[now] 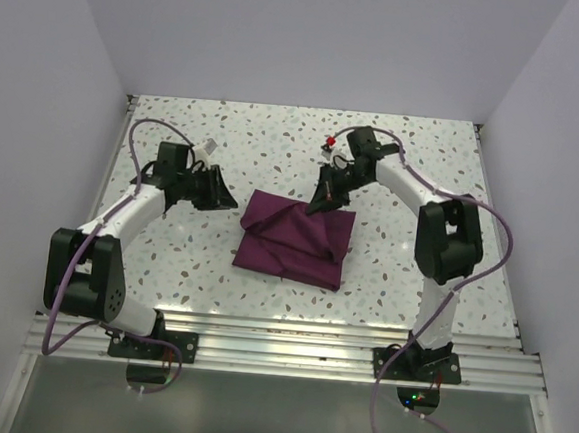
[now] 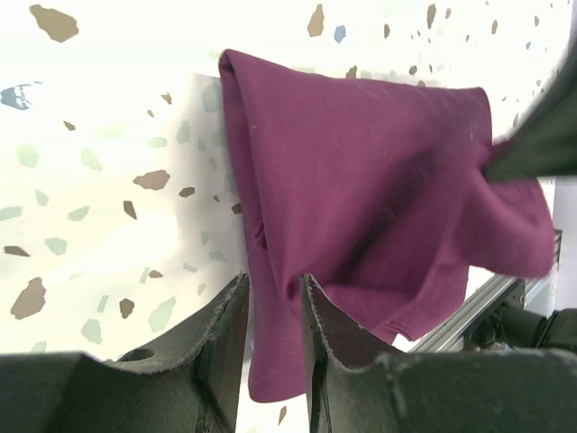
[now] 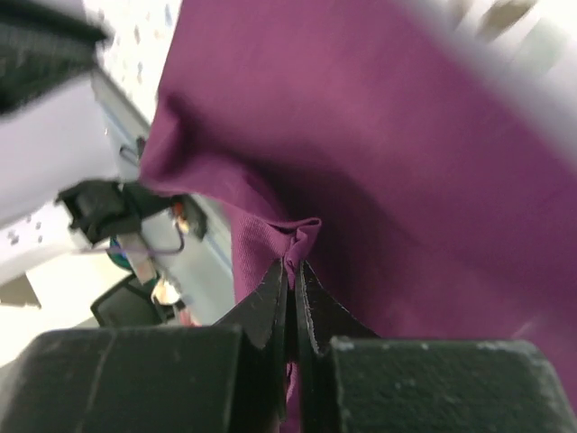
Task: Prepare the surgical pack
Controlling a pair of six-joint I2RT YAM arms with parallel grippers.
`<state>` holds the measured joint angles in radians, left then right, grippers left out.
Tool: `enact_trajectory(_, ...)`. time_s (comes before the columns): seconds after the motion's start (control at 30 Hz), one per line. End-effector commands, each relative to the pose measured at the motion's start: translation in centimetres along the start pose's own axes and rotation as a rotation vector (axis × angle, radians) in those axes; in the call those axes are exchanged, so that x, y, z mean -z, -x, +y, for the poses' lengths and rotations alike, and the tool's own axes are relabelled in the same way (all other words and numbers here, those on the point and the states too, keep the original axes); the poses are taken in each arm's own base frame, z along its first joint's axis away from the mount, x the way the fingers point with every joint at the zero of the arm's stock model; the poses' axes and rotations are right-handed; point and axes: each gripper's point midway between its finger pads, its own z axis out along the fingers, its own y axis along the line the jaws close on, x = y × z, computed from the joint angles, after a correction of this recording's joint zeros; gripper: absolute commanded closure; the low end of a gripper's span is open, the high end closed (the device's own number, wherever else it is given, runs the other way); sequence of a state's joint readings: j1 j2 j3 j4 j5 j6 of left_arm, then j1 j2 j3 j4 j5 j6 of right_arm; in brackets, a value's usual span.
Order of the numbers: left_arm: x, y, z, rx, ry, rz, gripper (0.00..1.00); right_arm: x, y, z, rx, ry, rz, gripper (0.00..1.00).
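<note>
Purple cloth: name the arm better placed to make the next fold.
Right. The right gripper is shut on a raised fold of the cloth; the left gripper hangs open beside the cloth, holding nothing.

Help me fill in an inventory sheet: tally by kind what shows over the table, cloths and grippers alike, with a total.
maroon cloth: 1
grippers: 2 (left gripper apart from the cloth, right gripper pinching a fold of it)
total: 3
</note>
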<state>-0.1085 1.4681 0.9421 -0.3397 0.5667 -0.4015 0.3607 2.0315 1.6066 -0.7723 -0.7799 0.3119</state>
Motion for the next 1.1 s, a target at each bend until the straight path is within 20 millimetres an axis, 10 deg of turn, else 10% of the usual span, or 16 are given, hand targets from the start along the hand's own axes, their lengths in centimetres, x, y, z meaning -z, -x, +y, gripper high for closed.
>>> enact_trajectory(0.0, 0.8, 1.9, -0.4, 0.021, 0.015, -0.041, 0.68, 2.3, -4.3, 3.7, 0.028, 0.049, 0.061, 1.0)
enact_trajectory(0.43, 0.8, 2.1, -0.3, 0.059, 0.031, -0.017, 0.68, -0.3, -15.0, 4.7, 0.089, 0.004, 0.278, 1.0)
enact_trajectory(1.07, 0.4, 1.3, -1.6, 0.054, -0.072, 0.005, 0.69, -1.3, -19.0, 3.2, 0.084, -0.07, 0.392, 0.89)
